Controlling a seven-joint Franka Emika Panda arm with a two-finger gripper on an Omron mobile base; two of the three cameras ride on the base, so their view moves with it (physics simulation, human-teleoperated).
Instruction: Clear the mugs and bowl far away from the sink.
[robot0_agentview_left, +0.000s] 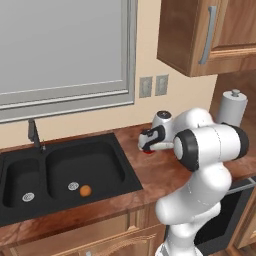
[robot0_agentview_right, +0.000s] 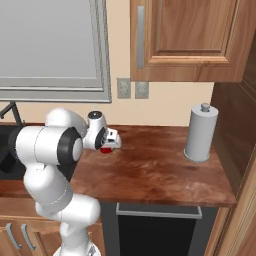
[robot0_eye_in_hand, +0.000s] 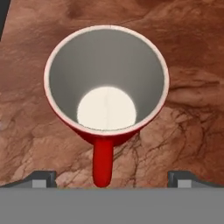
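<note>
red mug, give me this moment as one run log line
phase: approach | gripper: open, above red mug | mug: upright, empty, on wooden counter right of sink | grasp: not yet made

Small orange ball (robot0_agentview_left: 85, 190) inside black sink (robot0_agentview_left: 60, 150) basin.

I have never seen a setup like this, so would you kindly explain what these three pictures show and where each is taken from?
This is a rendered kitchen with a white robot arm on a base that can drive. Two cameras ride behind it, left and right; the third looks down from the hand. The gripper hovers open over a red mug, handle towards the camera, fingertips wide apart, nothing held. The mug stands on the brown counter. To the left is a black sink with a small orange ball inside. A paper towel roll stands at the right.
</note>
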